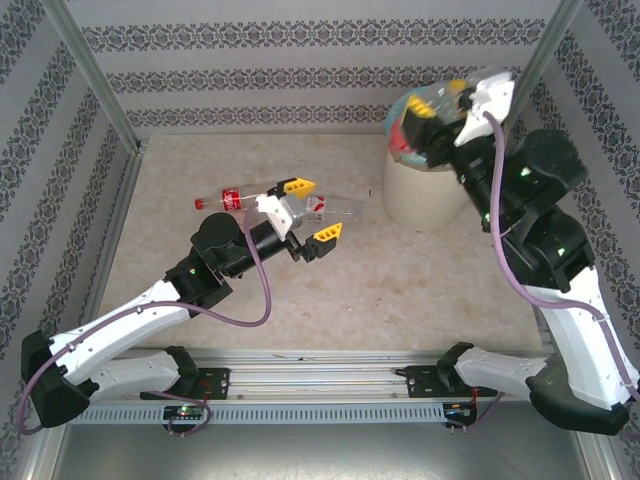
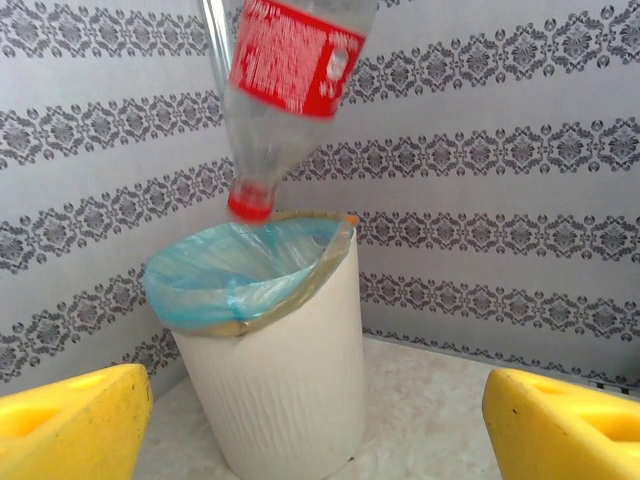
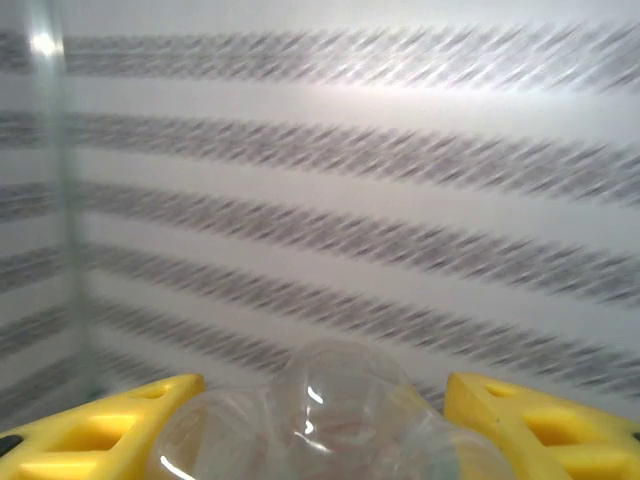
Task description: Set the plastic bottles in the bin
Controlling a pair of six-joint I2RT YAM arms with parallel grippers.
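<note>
The cream bin (image 1: 425, 195) with a turquoise liner stands at the back right, and it faces my left gripper (image 2: 318, 400) in the left wrist view (image 2: 290, 370). My left gripper (image 1: 311, 211) is open at mid-table with nothing between its yellow fingers. Just beyond it a clear plastic bottle (image 1: 338, 206) with a red label (image 2: 290, 60) hangs cap down in my right gripper. Another red-capped bottle (image 1: 228, 201) lies on the table behind the left arm. Over the bin's rim, my right gripper (image 1: 440, 110) is shut on that clear bottle (image 3: 340, 400).
Patterned walls close the table on three sides, with metal frame posts (image 1: 95, 75) at the back corners. An aluminium rail (image 1: 320, 385) runs along the near edge between the arm bases. A clear bottle lies on the table between the left gripper and the bin.
</note>
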